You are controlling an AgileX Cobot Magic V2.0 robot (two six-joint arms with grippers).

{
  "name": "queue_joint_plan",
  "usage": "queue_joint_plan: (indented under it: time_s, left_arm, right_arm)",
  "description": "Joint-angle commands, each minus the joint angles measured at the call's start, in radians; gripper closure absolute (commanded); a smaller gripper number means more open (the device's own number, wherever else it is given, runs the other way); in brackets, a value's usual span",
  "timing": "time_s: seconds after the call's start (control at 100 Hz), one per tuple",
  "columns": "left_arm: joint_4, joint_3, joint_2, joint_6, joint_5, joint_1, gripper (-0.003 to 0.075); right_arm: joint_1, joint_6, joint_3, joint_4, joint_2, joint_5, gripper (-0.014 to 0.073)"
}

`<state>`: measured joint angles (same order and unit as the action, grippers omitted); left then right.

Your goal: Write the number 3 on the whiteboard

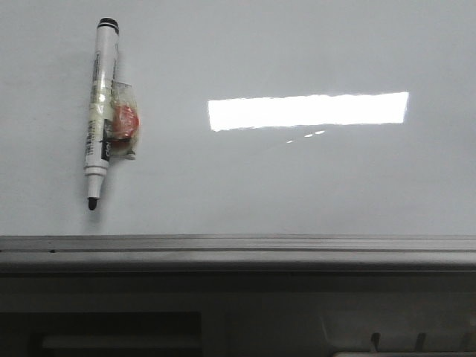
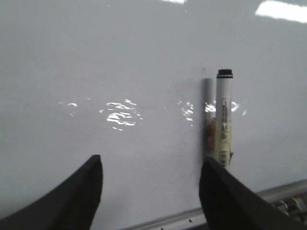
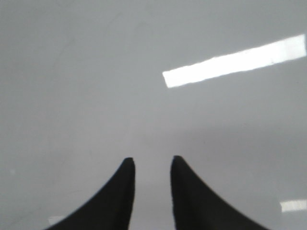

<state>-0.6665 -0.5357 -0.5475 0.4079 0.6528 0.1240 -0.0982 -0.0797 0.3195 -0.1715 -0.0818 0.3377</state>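
— So, what do we have in front of us?

— We see the whiteboard [image 1: 312, 186] filling most of the front view, with its grey ledge [image 1: 238, 249] running along the lower edge. A marker [image 1: 100, 111] sits flat against the board at the upper left, upright, tip down and uncapped, with a small red and clear wad [image 1: 125, 123] touching its right side at mid-body.

— And the number 3?

— We can find no drawn stroke on the board in any view. We only make out a bright rectangular reflection [image 1: 308, 110] near the middle.

— What about our left gripper [image 2: 151, 165]?

— From the left wrist view its two dark fingers [image 2: 79, 196] are spread wide apart with nothing between them. The marker [image 2: 223, 120] stands just beyond the right-hand finger, whose tip overlaps the marker's lower end in that view; we cannot tell whether they touch.

— And our right gripper [image 3: 152, 160]?

— Its fingers [image 3: 120, 191] are close together with a narrow gap, holding nothing, facing bare board [image 3: 96, 96]. Neither arm shows in the front view.
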Motion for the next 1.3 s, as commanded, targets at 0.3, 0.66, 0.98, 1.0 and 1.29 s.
queue_joint_plan:
  time_s: [0.3, 0.66, 0.98, 1.0, 1.29]
  left_arm:
    - [-0.133, -0.159, -0.320, 0.132, 0.098, 0.144, 0.0349]
    - [-0.192, -0.161, -0.435, 0.073, -0.082, 0.347, 0.0349]
    - [-0.192, -0.161, -0.537, 0.055, -0.205, 0.416, 0.0354]
    - [-0.192, -0.161, -0.545, 0.055, -0.211, 0.416, 0.0354]
    - [-0.192, -0.161, -0.603, 0.055, -0.207, 0.416, 0.0528]
  right_arm:
    - [-0.051, 0.024, 0.117, 0.008, -0.160, -0.050, 0.0133]
    - [-0.051, 0.024, 0.117, 0.008, -0.160, -0.050, 0.0133]
    - [-0.051, 0.024, 0.117, 0.008, -0.160, -0.050, 0.0133]
    - [-0.051, 0.024, 0.117, 0.008, -0.160, -0.050, 0.0133]
    - [-0.051, 0.024, 0.117, 0.008, -0.160, -0.050, 0.0133]
